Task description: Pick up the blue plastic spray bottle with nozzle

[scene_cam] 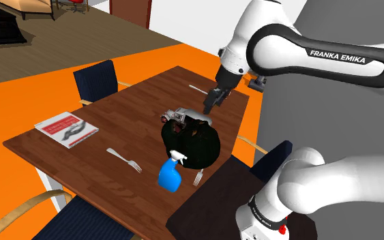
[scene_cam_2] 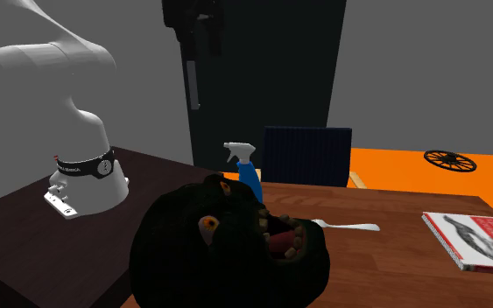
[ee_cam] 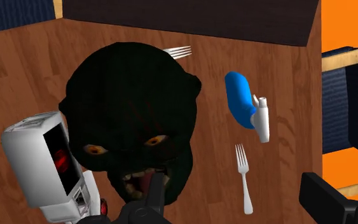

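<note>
Just beside black ape head: blue spray bottle, fork near; jaws wide, empty.

From the shoulder view I look down on a brown wooden table that carries a black ape-like head with orange eyes and an open mouth. I take that head as the centre of my dial. A white toy vehicle sits just beside it at about twelve o'clock. One fork lies at six o'clock near the table's edge. A second fork lies at nine o'clock, with a red-and-white book farther out the same way. A dark blue chair stands at ten o'clock on the orange floor.
</note>
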{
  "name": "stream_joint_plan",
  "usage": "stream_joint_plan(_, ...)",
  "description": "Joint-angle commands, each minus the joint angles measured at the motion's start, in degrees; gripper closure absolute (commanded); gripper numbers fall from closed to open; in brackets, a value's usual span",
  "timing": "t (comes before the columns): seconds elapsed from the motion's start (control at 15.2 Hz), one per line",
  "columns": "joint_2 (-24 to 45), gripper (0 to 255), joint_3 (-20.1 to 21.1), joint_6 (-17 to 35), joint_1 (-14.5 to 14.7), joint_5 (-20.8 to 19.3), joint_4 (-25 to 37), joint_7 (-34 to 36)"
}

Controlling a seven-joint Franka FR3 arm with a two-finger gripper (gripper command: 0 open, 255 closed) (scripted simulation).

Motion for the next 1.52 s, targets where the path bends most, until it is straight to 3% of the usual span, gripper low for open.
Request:
stream_joint_plan(0.0,2.49,0,0.98,3.57,0.49,0.59,-1.63,0.65)
stream_joint_plan(0.92,24.69,0,9.91,27.62,4.35,3.65,-7.55,7.65)
stream_joint_plan(1.45,29.92,0,10.68,34.98,3.93,2.78,-9.75,8.48)
